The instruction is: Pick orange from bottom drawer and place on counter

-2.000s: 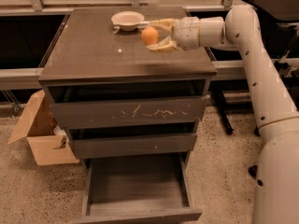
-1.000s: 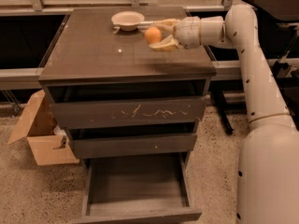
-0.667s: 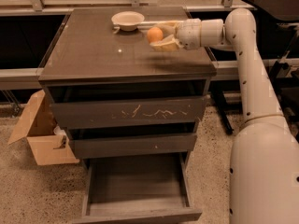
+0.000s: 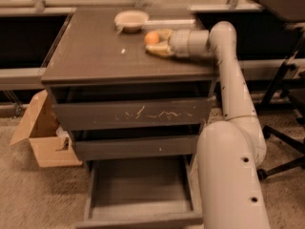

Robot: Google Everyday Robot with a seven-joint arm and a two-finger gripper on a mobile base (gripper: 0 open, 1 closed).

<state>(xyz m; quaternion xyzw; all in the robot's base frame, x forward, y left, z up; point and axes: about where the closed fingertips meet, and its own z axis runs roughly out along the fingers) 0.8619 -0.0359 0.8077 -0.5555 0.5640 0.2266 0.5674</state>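
One claw [image 4: 153,42] holds the orange [image 4: 151,37] between its pale fingers, low over the counter [image 4: 90,56]; whether the fruit touches the slab I cannot tell; a cream bowl [image 4: 131,19] sits just beyond the claw's tip; the bottom drawer [image 4: 140,187] stands pulled out, well below; best to lower gently and release slowly, so the fruit does not roll; the arm [image 4: 224,75] reaches level across, its elbow bent downward.

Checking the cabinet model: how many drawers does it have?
3. Top drawer, with pale scratches; middle drawer below it; bottom drawer pulled open, nothing seen inside. The gripper is above the counter, at the orange.
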